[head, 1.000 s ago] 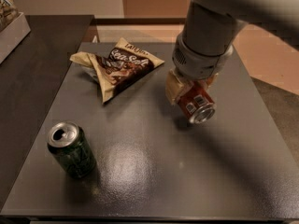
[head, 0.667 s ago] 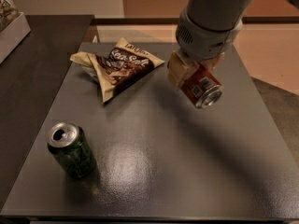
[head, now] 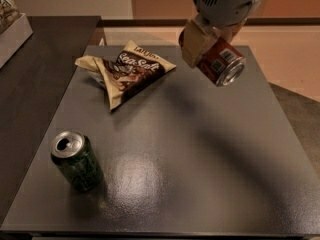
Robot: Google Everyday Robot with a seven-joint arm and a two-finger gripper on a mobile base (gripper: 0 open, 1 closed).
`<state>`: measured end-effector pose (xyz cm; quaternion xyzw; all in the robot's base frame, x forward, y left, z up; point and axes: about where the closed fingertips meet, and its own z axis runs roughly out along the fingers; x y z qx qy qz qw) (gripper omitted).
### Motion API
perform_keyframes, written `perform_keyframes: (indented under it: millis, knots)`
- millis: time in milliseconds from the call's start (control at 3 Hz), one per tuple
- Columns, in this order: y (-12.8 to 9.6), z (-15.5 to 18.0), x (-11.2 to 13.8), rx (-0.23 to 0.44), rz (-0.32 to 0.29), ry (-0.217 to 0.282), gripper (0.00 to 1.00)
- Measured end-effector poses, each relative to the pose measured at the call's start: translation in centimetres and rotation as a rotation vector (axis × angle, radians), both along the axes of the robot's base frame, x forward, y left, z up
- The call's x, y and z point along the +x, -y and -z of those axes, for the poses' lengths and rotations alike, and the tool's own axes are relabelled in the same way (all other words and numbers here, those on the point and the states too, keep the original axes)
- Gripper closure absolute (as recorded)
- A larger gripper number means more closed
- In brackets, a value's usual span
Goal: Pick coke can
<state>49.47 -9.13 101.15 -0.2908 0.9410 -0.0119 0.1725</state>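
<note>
The coke can (head: 220,63) is dark red with a silver end and a white barcode patch. It hangs tilted in the air above the far right part of the grey table (head: 200,174), its silver end pointing down and to the right. My gripper (head: 206,48) is shut on the can; its tan fingers (head: 194,41) wrap the can's upper part. The grey arm reaches in from the top of the view.
A dark green can with a silver top (head: 76,160) stands upright at the near left of the table. A brown and cream snack bag (head: 125,70) lies at the far left. A darker counter (head: 30,84) adjoins the table on the left.
My gripper has risen with the coke can, lifting it off the table and up toward the far right.
</note>
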Motion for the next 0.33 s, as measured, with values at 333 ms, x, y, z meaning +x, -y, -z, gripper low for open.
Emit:
perform_keyframes:
  millis: [333]
  knots:
    - [-0.03, -0.02, 0.03, 0.001, 0.0, 0.002, 1.0]
